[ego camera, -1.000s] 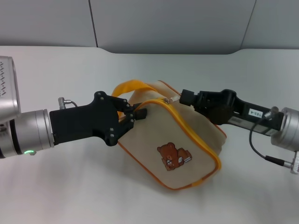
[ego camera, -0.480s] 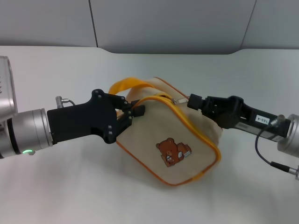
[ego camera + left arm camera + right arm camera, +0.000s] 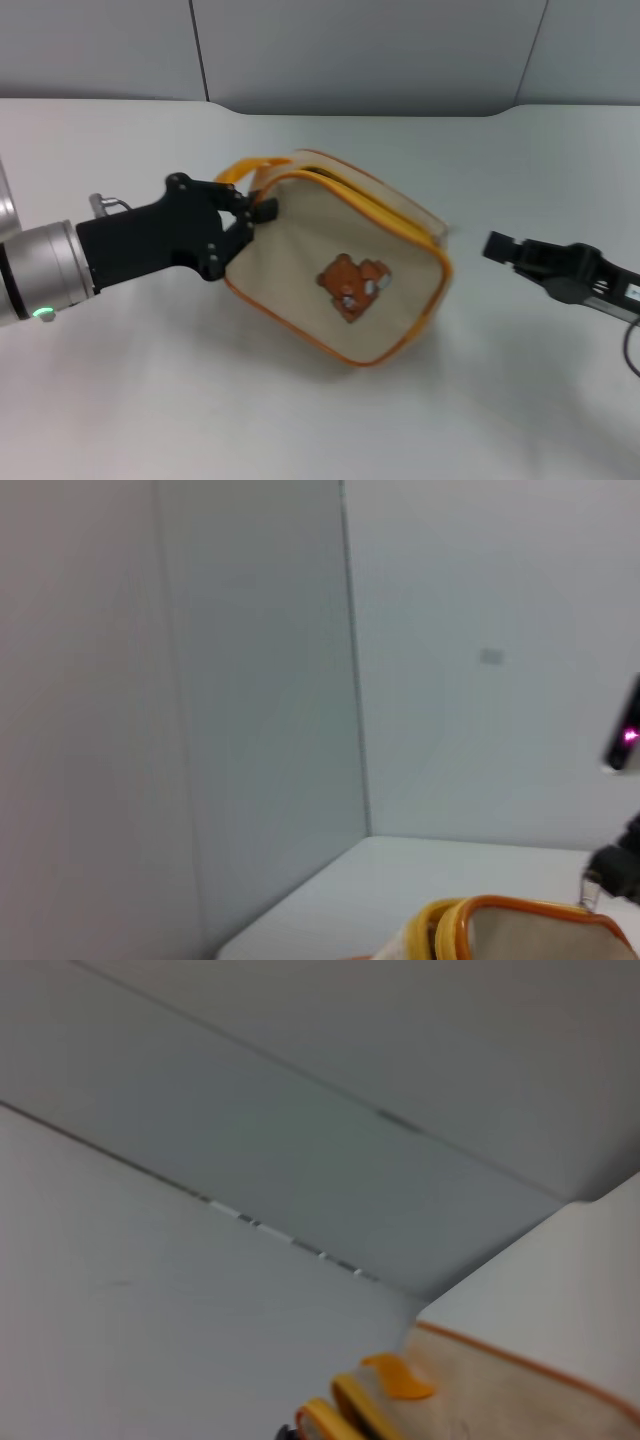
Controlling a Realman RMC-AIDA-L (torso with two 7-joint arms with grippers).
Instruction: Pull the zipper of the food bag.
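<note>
The beige food bag [image 3: 340, 270] with a brown bear picture lies tilted on the white table [image 3: 180, 400]. Its yellow-orange zipper [image 3: 375, 195] runs along the top edge; the silver pull tab is too blurred to make out in the head view. My left gripper [image 3: 258, 210] is shut on the bag's left end, beside the orange loop handle [image 3: 238, 171]. My right gripper [image 3: 492, 246] is off to the right, apart from the bag and holding nothing. The bag's top also shows in the left wrist view [image 3: 520, 925] and in the right wrist view [image 3: 510, 1395].
A grey wall [image 3: 360, 50] runs along the table's far edge. White table surface lies in front of the bag and between the bag and the right gripper.
My right gripper has let go of the pull tab and drawn back to the right. The bag and my left gripper have shifted left, and the bag has turned.
</note>
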